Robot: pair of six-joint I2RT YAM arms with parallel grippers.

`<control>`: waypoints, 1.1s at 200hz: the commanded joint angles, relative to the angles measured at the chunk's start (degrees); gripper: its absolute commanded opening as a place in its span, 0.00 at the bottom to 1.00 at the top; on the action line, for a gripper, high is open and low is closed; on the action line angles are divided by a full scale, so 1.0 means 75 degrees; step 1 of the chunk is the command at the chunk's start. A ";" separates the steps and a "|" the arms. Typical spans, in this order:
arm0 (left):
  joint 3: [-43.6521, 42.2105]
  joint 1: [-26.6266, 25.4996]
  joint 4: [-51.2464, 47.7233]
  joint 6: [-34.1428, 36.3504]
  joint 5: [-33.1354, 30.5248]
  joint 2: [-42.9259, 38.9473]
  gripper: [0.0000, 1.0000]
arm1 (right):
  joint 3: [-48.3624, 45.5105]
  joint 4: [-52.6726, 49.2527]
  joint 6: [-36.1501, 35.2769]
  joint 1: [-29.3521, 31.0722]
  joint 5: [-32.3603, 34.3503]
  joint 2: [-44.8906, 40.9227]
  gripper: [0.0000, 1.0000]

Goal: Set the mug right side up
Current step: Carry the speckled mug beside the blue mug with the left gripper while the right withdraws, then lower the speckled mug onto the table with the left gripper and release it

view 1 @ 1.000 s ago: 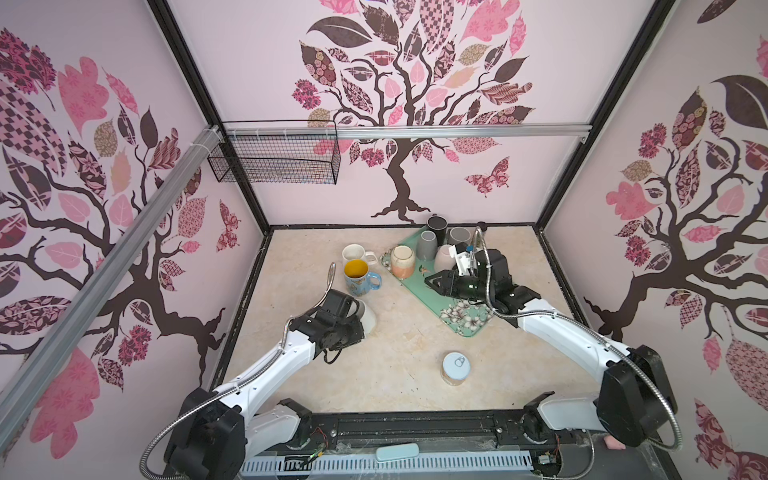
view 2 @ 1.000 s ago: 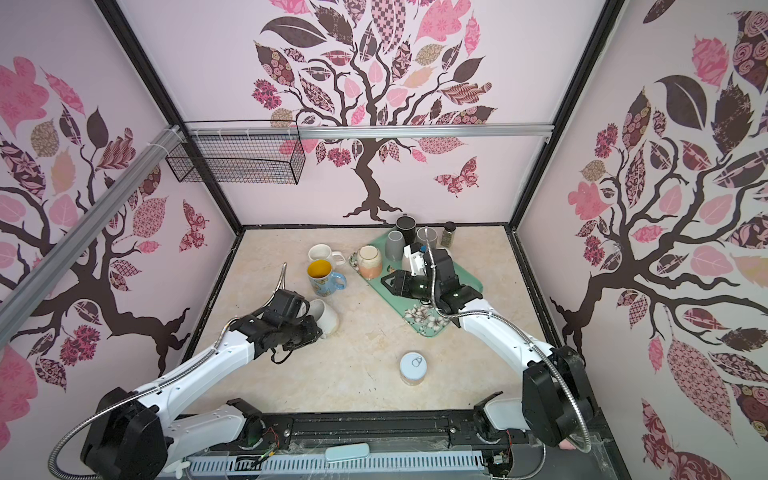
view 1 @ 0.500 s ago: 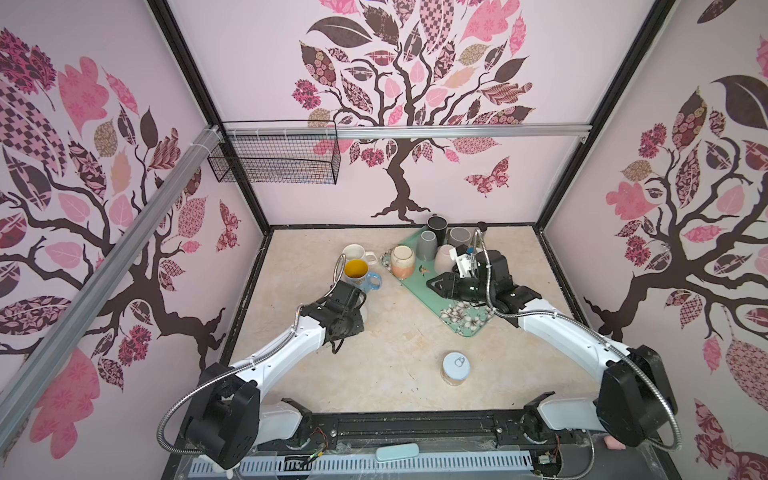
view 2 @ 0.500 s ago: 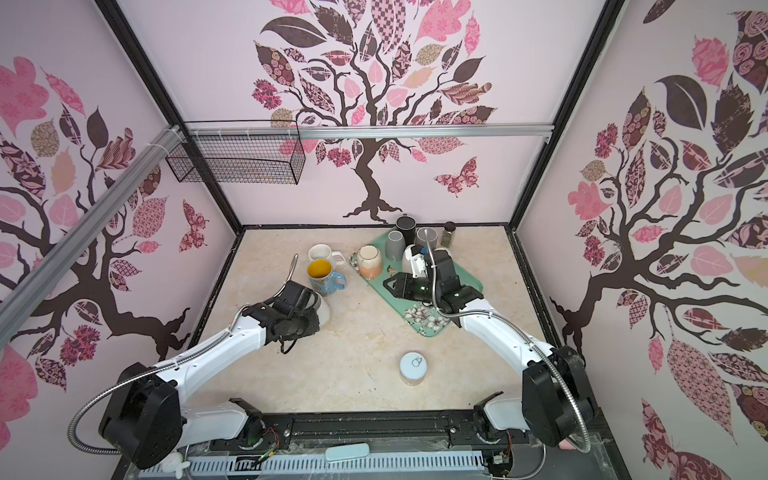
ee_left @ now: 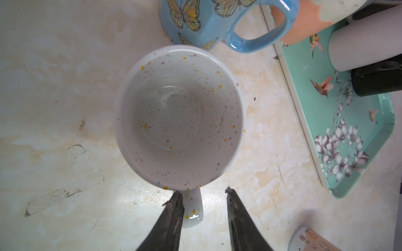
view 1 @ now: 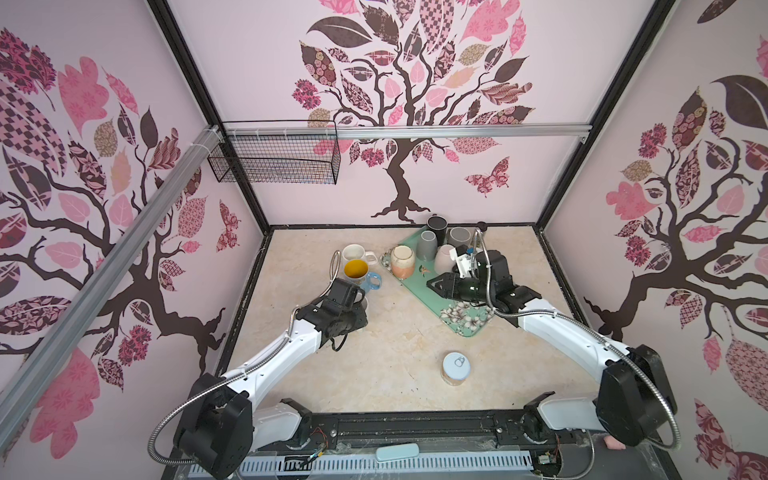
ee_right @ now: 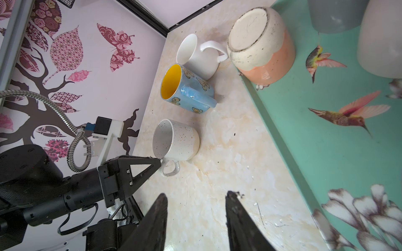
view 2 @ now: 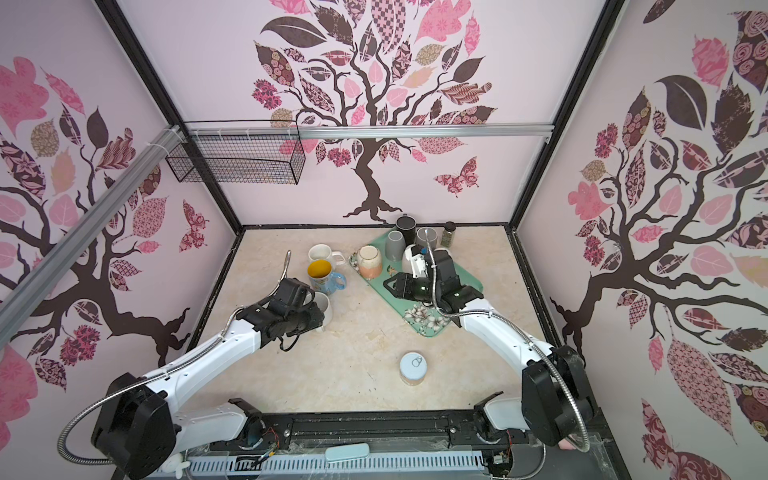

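Mug (view 2: 324, 309) is standing rim-up on the table (view 2: 365, 349) in a top view, just beside the blue mug (view 2: 322, 274) and half hidden behind my left gripper (view 2: 314, 318). My right gripper (view 2: 386, 286) is hovering over the tray (view 2: 397, 306), well apart.

In the left wrist view I am looking straight down into the mug (ee_left: 178, 117). Its mouth is facing up and its handle (ee_left: 192, 208) is sitting between my spread left fingers (ee_left: 174, 215). One finger is seeming to touch the handle, the other is standing clear, so nothing is being pinched.

The right wrist view is showing what that one cannot: the mug (ee_right: 176, 139) from the side, its base sitting flat on the table. My left fingertip is sitting at the handle (ee_right: 170, 168), and my right fingers (ee_right: 156, 217) are hanging spread and empty.

I am judging the turn as done, with only backing my left gripper away left to do.
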 commanded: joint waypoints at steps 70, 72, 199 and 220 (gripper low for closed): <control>-0.0638 0.1853 -0.0423 0.0397 0.1578 -0.0530 0.21 | 0.0190 -0.0722 -0.0384 -0.0011 0.0113 0.0242 0.43; -0.0680 0.1853 -0.0405 0.0385 0.1649 -0.0523 0.20 | 0.0197 -0.0751 -0.0396 -0.0016 0.0116 0.0253 0.43; -0.0661 0.0794 0.1715 -0.0773 0.2095 0.0847 0.10 | 0.0572 -0.1018 -0.0689 -0.0012 0.0203 0.0826 0.43; -0.0446 0.0758 0.1996 -0.0913 0.2154 0.1075 0.10 | 0.0544 -0.1045 -0.0729 -0.0018 0.0264 0.0846 0.43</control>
